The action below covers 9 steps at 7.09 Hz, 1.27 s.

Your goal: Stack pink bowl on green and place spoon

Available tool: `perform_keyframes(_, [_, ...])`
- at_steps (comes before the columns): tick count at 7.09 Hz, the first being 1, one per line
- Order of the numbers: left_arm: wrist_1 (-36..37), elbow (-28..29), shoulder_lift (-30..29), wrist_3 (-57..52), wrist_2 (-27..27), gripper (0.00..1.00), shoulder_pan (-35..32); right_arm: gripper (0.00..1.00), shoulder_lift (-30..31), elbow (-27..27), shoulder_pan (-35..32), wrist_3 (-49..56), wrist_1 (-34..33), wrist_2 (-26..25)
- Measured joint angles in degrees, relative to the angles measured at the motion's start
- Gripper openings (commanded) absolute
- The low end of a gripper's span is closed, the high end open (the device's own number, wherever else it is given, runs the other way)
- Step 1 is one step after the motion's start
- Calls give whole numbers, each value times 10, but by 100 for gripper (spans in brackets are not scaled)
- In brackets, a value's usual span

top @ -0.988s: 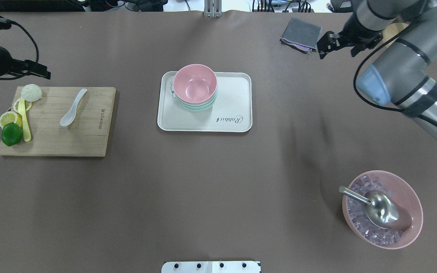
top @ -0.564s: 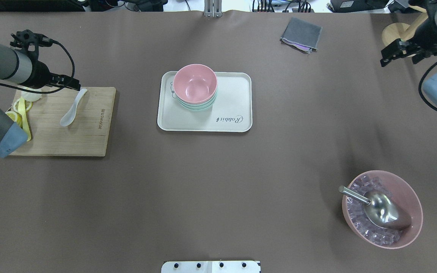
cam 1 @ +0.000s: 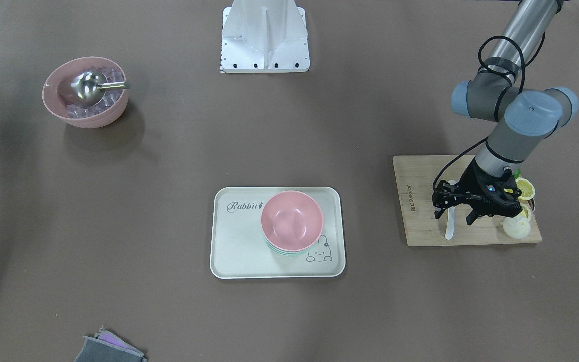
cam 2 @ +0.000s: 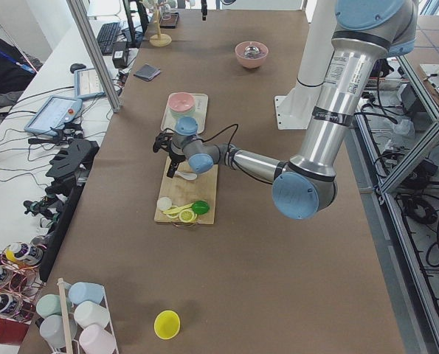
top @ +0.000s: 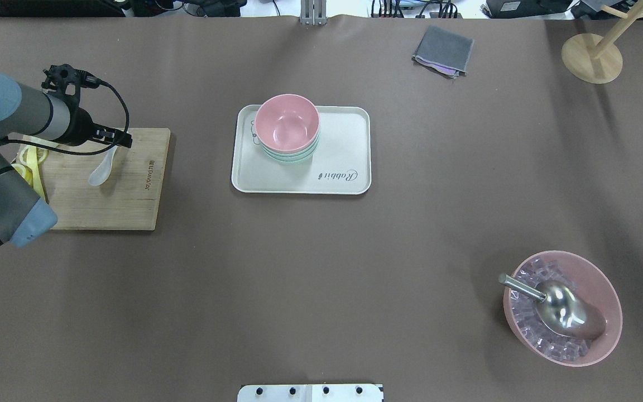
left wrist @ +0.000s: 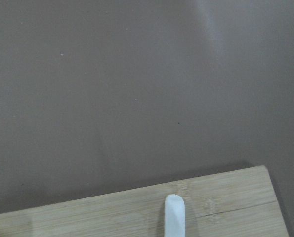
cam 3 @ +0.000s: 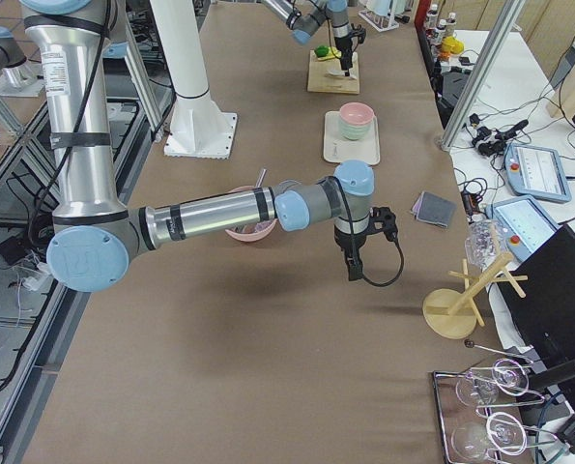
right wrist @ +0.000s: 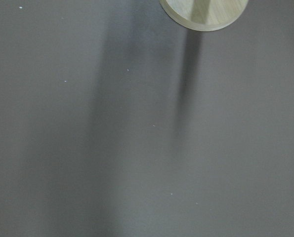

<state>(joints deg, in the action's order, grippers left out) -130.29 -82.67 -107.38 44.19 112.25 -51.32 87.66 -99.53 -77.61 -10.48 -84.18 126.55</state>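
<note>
My left hand point(cam 1: 454, 216) hangs wide over the spoon point(cam 1: 449, 229) on the board point(cam 1: 420, 201); my right hand point(cam 3: 353, 271) hangs open over the bare table.

Beneath my claw point(cam 1: 454, 217) the white spoon point(top: 99, 177) looks glossy, the cutting board point(top: 132, 201) grained wood, the tabletop point(top: 321, 268) matt.

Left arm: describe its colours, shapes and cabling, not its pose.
The left arm is silver-grey tubing with rounded light blue joint caps. A black cable loops loosely along it. The left gripper is black, with two slim fingers.
</note>
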Motion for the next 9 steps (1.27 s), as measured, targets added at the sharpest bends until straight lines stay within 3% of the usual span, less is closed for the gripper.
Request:
perform_keyframes(1, [0,0,1,0,-1,37,2,100,10,-1,-10,16,0,0])
perform_keyframes(8, [0,6,4,2,-2,37,3,100,16,1,-16,22,0,-6])
perform_keyframes(9, [0,7,4,3,-2,32,3,100,16,1,-15,22,0,-6])
